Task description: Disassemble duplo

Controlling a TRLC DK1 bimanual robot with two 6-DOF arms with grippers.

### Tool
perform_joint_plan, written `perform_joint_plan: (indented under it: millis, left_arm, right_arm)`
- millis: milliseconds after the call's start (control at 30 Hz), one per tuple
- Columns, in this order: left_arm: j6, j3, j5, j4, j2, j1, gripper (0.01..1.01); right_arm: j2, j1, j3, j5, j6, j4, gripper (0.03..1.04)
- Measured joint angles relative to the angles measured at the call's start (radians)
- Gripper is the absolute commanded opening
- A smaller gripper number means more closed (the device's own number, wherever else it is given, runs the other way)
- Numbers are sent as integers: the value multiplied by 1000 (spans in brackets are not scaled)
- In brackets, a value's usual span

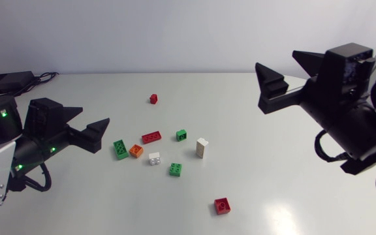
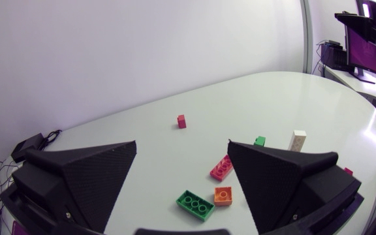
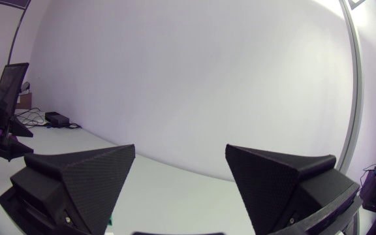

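White table (image 1: 273,170) is seen with Duplo bricks (image 1: 165,153) scattered loose around its middle. Small red brick (image 1: 153,98) is set farthest back, well apart from the rest. Centre cluster is made up of a flat red brick (image 1: 151,137), a small green brick (image 1: 181,135) just beside it, and an upright white brick (image 1: 202,147) at the cluster's right edge; whether that one is a single piece or a stack cannot be told. Long green brick (image 1: 121,149) and orange brick (image 1: 136,151) are laid just beside each other at the cluster's left side. Low white brick (image 1: 154,158) and a second green brick (image 1: 175,169) are found nearer the front. Square red brick (image 1: 222,205) is placed alone near the front edge, well apart from the cluster. Left gripper (image 1: 95,115) is held over the table at the left, fingers spread wide, nothing clamped. In its wrist view the long green and orange bricks are framed in the gap between its fingers, on the table ahead of it and not touched. Right gripper (image 1: 275,59) is held raised at the right, well apart from all bricks, fingers likewise spread with nothing between them.
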Motion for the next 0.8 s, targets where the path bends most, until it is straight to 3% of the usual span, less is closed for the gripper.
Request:
perform_joint_plan:
  millis: [267,467,600,800]
  left_arm:
    - [3,-95,14,16,-120,60,979]
    - [-1,-156,131,12,-390,146,979]
    - [-6,-195,150,-19,-525,150,979]
    - [-9,-259,150,-101,-729,162,979]
  right_arm:
    - [-115,-176,-136,-90,-5,-1,993]
    - [-296,-370,-298,-220,-5,-25,993]
    - [-469,-402,-380,-238,0,-55,995]
    - [-850,-405,-462,-240,0,-288,995]
